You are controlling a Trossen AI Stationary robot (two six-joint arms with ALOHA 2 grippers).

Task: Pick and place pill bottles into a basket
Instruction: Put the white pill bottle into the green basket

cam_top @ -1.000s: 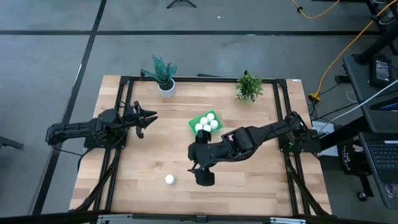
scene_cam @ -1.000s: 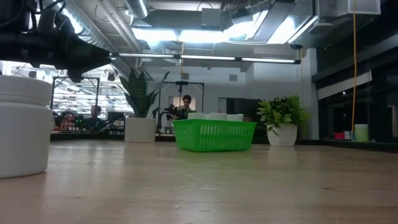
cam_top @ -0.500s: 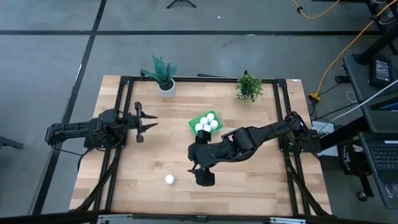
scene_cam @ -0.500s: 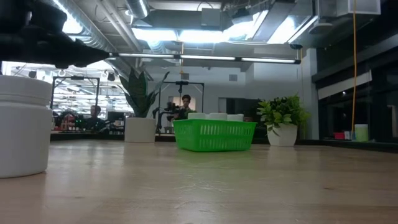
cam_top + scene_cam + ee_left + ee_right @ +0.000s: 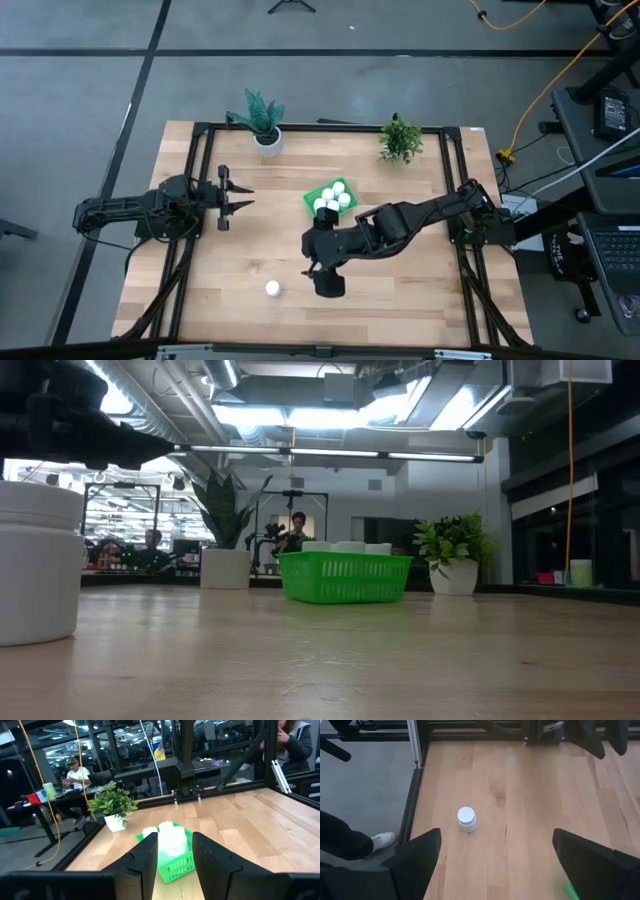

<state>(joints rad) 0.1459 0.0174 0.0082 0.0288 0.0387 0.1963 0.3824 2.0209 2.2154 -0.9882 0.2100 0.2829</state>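
A small green basket [image 5: 330, 198] stands near the table's middle with several white pill bottles [image 5: 333, 197] standing upright in it. It also shows in the low view [image 5: 345, 578] and the left wrist view [image 5: 175, 861]. One white pill bottle [image 5: 272, 289] stands upright on the table near the front edge; it also shows in the right wrist view [image 5: 466, 818] and the low view [image 5: 38, 565]. My right gripper [image 5: 327, 281] is open and empty above the table, right of that bottle. My left gripper [image 5: 238, 197] is open and empty left of the basket, pointing at it.
A spiky plant in a white pot [image 5: 262, 122] and a bushy potted plant [image 5: 400, 138] stand at the far edge. A black frame [image 5: 190, 180] runs around the table. A person's shoe [image 5: 382, 840] shows on the floor beside the table's front edge.
My left gripper has turned about its own axis, staying left of the basket. My right gripper and the bottles have kept still.
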